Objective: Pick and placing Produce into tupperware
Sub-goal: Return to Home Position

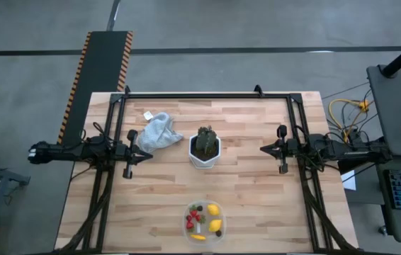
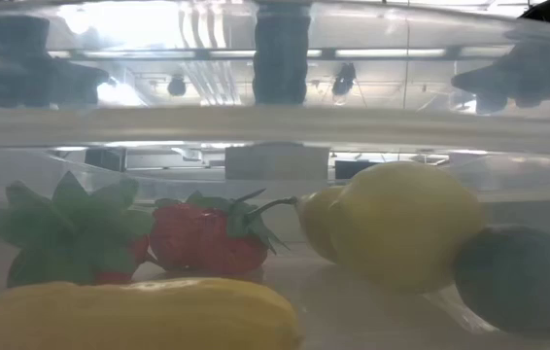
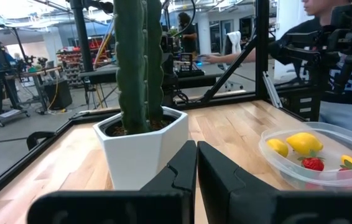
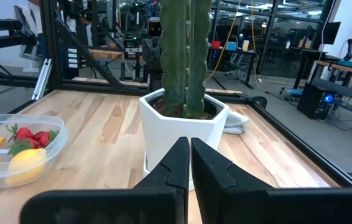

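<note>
Left gripper [image 1: 146,154] hangs over the left side of the table [image 1: 250,191], fingers pressed together on nothing. Right gripper [image 1: 265,149] mirrors it over the right side, also closed and empty. Both point inward at the pot [image 1: 204,152], which stands mid-table between them, with bare wood between it and the right gripper. A cloth [image 1: 158,132] lies just beside the pot on its left, close to the left gripper's tips and toward the back edge. The tub [image 1: 185,225] sits near the front edge, centred, well apart from both grippers and the pot, with open board on every side but the front. Inside it lie the lemons [image 1: 214,210], strawberries [image 1: 192,215], a thin yellow piece [image 1: 198,237] and dark berries [image 1: 218,232]. Black rails [image 1: 207,94] line the table's back and sides.
</note>
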